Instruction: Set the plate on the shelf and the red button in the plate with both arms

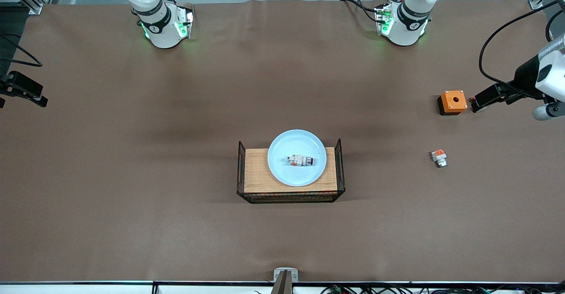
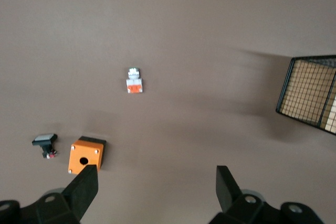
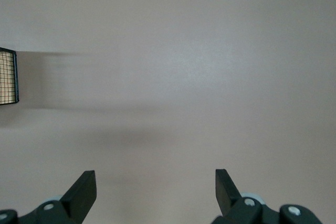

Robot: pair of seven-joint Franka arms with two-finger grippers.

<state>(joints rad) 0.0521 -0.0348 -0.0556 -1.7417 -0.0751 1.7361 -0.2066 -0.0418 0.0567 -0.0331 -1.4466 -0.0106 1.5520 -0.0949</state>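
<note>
The pale-blue plate lies flat on the wooden top of a black wire rack at mid-table. The red button lies on its side in the middle of the plate. Both grippers show in the front view. My left gripper hangs open and empty high over the table toward the left arm's end, close to an orange box. My right gripper hangs open and empty over bare table toward the right arm's end, with only a corner of the rack in its view.
The orange square box with a hole sits toward the left arm's end. A small white-orange piece with a silver tip lies nearer the front camera than the box. A small black switch part lies beside the box. Dark camera gear juts in there.
</note>
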